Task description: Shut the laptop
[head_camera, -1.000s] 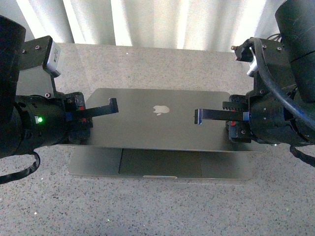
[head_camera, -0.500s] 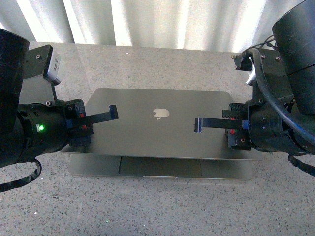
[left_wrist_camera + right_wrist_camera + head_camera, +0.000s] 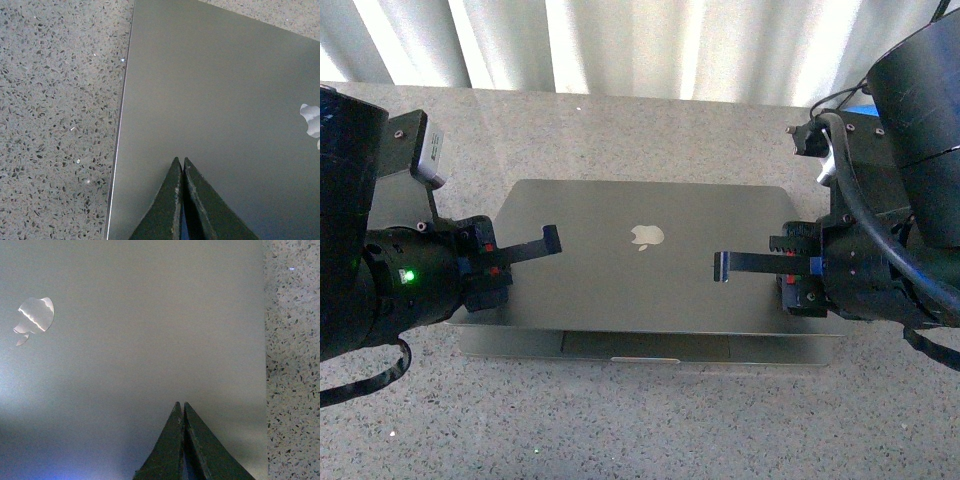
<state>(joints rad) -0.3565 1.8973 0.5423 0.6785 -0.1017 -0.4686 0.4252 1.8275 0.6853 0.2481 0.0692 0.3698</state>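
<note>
The laptop [image 3: 640, 260] lies on the speckled stone table [image 3: 620, 420], its lid with the apple logo [image 3: 646, 237] lowered almost flat. Only a front strip of the base [image 3: 650, 346] shows; keyboard and screen are hidden. The left gripper [image 3: 552, 240] and right gripper [image 3: 720, 267] are over the lid, each clenched on nothing. Whether their tips touch the lid is unclear.

Laptop [image 3: 640, 270] lid is nearly down: only a thin front strip of the deck with the trackpad [image 3: 645, 345] shows, and the rest is under the lid. The lid's side edges are partly behind the left gripper [image 3: 552, 240] and right gripper [image 3: 722, 266] housings. Both arms are cut off at the frame sides. Can't tell if the fingertips touch the lid. In the left wrist view the apple logo [image 3: 312, 117] is clipped by the frame edge.
</note>
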